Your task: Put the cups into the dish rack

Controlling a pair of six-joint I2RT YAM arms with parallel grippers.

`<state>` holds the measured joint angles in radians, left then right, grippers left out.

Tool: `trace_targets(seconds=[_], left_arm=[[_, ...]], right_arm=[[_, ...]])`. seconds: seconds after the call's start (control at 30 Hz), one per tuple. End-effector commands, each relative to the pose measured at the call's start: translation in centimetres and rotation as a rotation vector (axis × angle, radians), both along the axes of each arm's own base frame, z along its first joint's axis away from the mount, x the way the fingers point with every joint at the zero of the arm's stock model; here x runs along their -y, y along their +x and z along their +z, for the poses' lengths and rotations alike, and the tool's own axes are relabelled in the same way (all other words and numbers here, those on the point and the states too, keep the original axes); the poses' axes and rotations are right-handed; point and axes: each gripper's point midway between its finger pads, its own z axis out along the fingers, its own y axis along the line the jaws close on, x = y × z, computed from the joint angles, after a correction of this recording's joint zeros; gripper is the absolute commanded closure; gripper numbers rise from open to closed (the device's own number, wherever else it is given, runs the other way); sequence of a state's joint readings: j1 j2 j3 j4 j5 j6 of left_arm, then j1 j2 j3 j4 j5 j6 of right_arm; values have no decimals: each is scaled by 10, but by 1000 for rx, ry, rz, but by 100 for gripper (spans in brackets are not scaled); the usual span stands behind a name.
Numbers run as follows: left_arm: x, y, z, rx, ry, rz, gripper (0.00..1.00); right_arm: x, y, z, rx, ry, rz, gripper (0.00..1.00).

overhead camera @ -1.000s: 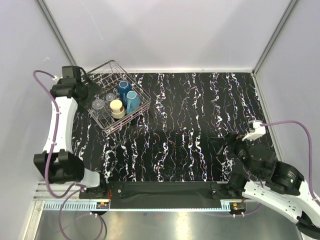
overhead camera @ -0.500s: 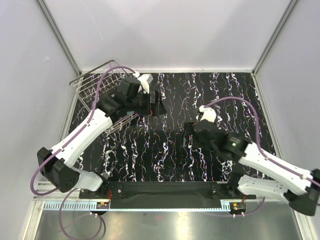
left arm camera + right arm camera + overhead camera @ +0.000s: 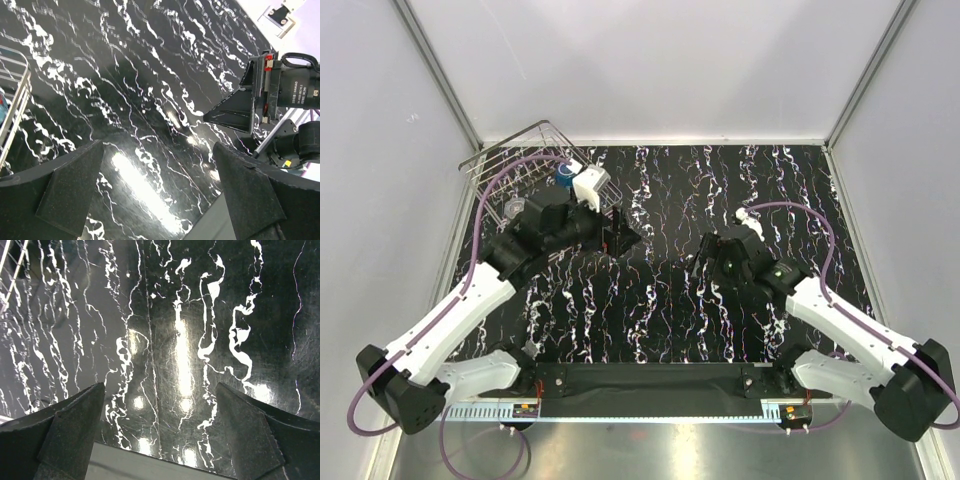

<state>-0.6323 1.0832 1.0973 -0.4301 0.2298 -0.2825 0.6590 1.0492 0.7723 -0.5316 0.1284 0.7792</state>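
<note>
The left pincer [image 3: 627,237], spread and empty, hangs just right of the dish rack [image 3: 508,160] with cups [image 3: 563,176] at the table's [image 3: 660,325] far left, the right pincer [image 3: 703,263], likewise spread, well apart.

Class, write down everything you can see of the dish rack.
The dish rack is a silver wire basket of thin rods with flared sides, standing at the far left corner of the black marbled tabletop. The left arm crosses over its near side, hiding much. A dark blue cup shows inside.
</note>
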Motion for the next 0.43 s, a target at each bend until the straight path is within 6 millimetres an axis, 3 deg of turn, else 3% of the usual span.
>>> trace_targets(seconds=[0.0, 0.1, 0.2, 0.37, 0.4], left_arm=[[4, 2, 0, 73, -11, -37, 1], [1, 0, 8, 96, -32, -32, 1], [-8, 1, 18, 136, -59, 12, 1], [-4, -4, 22, 141, -102, -12, 1], [-2, -7, 23, 139, -119, -23, 1]], right_arm=[[-7, 13, 34, 94, 87, -18, 0], [-9, 10, 38, 112, 147, -31, 0], [-4, 1, 27, 112, 195, -65, 0], [2, -9, 36, 214, 335, -89, 0], [-4, -8, 50, 274, 390, -56, 0]])
